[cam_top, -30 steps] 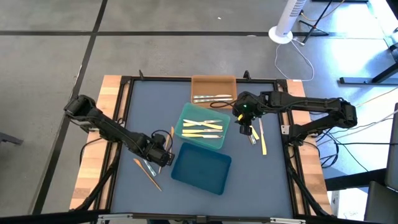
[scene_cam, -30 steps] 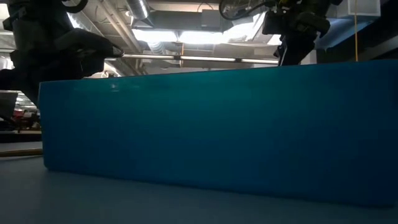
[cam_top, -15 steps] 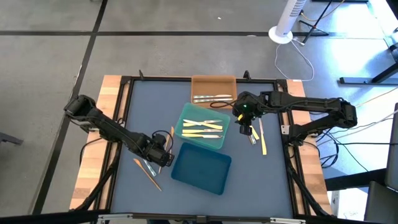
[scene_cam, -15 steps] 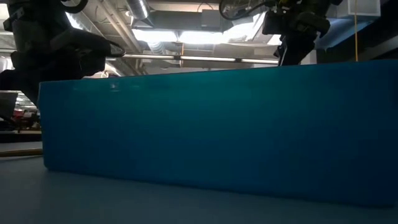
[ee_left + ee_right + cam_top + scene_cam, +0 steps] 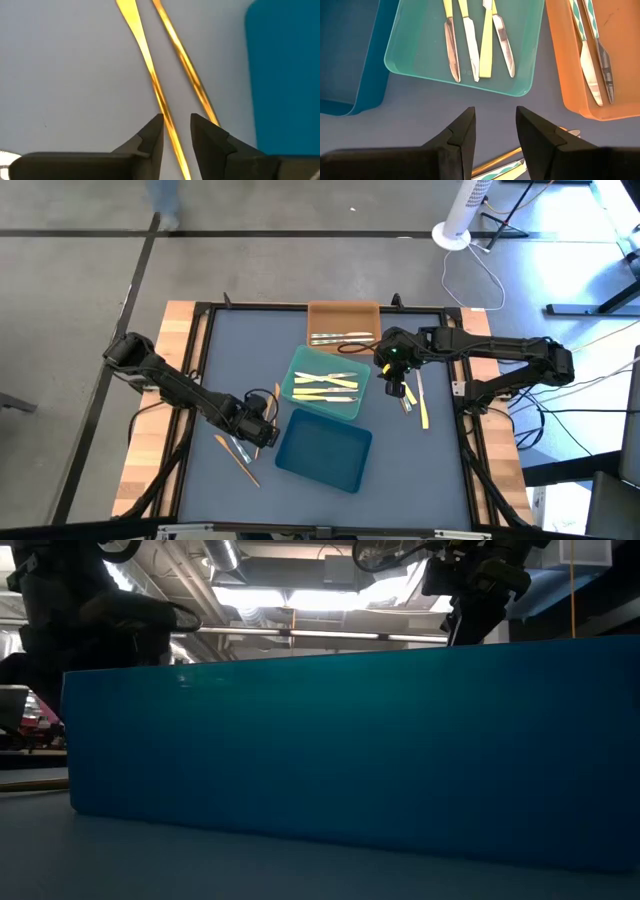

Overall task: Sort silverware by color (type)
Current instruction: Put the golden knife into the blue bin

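The left gripper (image 5: 176, 125), jaws narrowly apart, straddles an orange utensil (image 5: 150, 75) beside the blue tray (image 5: 323, 454); closing comes next. The right gripper (image 5: 495, 125) hovers parted and empty.

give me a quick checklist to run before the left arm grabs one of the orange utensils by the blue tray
1. Left end effector open: ok, a gap shows between its fingers.
2. Orange utensil lined up in that gap: ok, its handle runs between the fingertips.
3. Second orange utensil clear of the grasp: not ok, it lies close beside the first and passes by one fingertip.
4. Blue tray free to receive: ok, nothing shows inside it in the high view.
5. Right end effector out of the way: ok, it is open, over the mat by the green tray, far from the left arm.
6. Left fingers down at the mat: not ok, they are still above it.
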